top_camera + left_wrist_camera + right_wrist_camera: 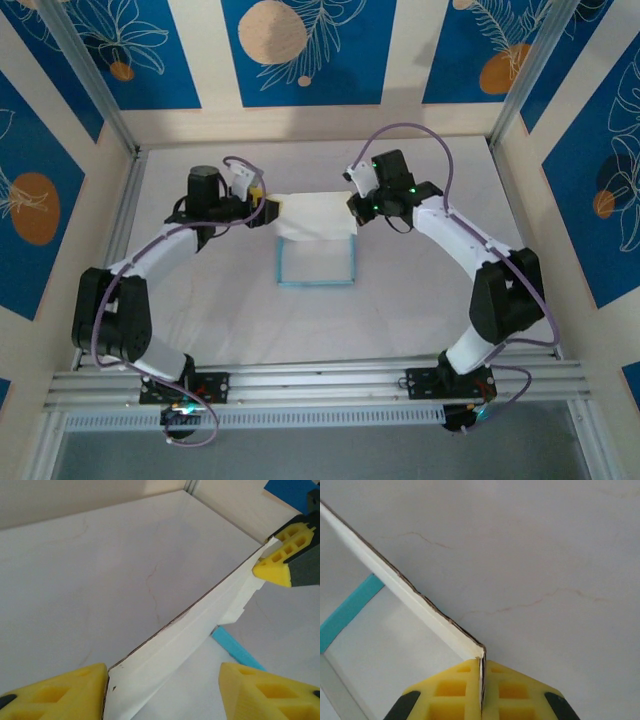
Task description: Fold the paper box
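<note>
Right pincer point(482, 664) tight around paper box point(315, 215) corner

One paper box point(316, 228) is counted, lying on one table point(420, 320). Two arms are counted: the left arm point(150, 255) to the left of the paper box and the right arm point(460, 235) to its right. Two grippers are counted: the left gripper point(268, 208) at the far left corner of the paper box and the right gripper point(354, 207) at its far right corner. Two yellow fingers point(455, 687) are counted on each gripper.
</note>
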Controlling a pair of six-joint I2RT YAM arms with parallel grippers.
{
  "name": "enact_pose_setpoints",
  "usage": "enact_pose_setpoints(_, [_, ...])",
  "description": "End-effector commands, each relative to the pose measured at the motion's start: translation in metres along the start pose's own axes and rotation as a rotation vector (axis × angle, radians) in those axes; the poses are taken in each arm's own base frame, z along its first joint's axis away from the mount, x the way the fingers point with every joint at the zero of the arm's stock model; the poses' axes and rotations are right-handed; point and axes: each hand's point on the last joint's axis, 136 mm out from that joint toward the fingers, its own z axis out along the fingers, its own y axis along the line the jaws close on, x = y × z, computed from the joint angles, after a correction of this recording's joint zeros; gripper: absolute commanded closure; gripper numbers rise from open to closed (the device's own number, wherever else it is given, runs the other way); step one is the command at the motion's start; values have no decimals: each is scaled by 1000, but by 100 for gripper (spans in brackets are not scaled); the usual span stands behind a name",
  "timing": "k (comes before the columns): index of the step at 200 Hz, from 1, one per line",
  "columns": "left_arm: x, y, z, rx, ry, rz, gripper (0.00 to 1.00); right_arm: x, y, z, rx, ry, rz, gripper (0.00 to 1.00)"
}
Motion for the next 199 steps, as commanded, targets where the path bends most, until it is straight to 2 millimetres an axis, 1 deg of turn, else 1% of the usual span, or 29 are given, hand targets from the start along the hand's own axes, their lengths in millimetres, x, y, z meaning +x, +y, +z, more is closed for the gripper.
enact_pose_setpoints(1, [-7, -11, -13, 62, -10, 121, 40, -11, 6, -14, -25, -88, -198, 100])
enact_pose_setpoints(17, [2, -26, -19, 147, -33, 208, 40, -13, 6, -17, -50, -122, -241, 100])
enact_pose_setpoints(25, [7, -27, -20, 150, -35, 242, 39, -14, 7, -19, -73, -136, -249, 100])
enact_pose_setpoints(40, [16, -19, -20, 120, -24, 265, 38, -15, 5, -17, -87, -142, -239, 100])
enact_pose_setpoints(66, [21, -13, -18, 109, -21, 259, 38, -16, 8, -12, -126, -133, -218, 100])
enact_pose_setpoints(92, [21, 4, -15, 32, -44, 246, 36, -15, 11, -7, -150, -126, -205, 100])
enact_pose_setpoints(106, [22, 7, -12, 40, -49, 241, 36, -13, 13, -7, -160, -124, -208, 100])
enact_pose_setpoints(119, [27, 7, -8, 71, -39, 232, 36, -13, 13, -8, -164, -124, -208, 100])
enact_pose_setpoints(135, [32, 14, -4, 77, -21, 209, 37, -13, 15, -10, -177, -122, -206, 100])
enact_pose_setpoints(156, [31, 29, -4, 49, -28, 166, 37, -13, 16, -11, -181, -119, -203, 100])
enact_pose_setpoints(169, [31, 32, -1, 52, -33, 139, 38, -14, 16, -11, -180, -120, -203, 100])
enact_pose_setpoints(184, [30, 31, 2, 74, -38, 133, 39, -13, 16, -11, -184, -117, -201, 100])
enact_pose_setpoints(199, [28, 36, 5, 67, -51, 126, 39, -12, 18, -11, -195, -117, -202, 100])
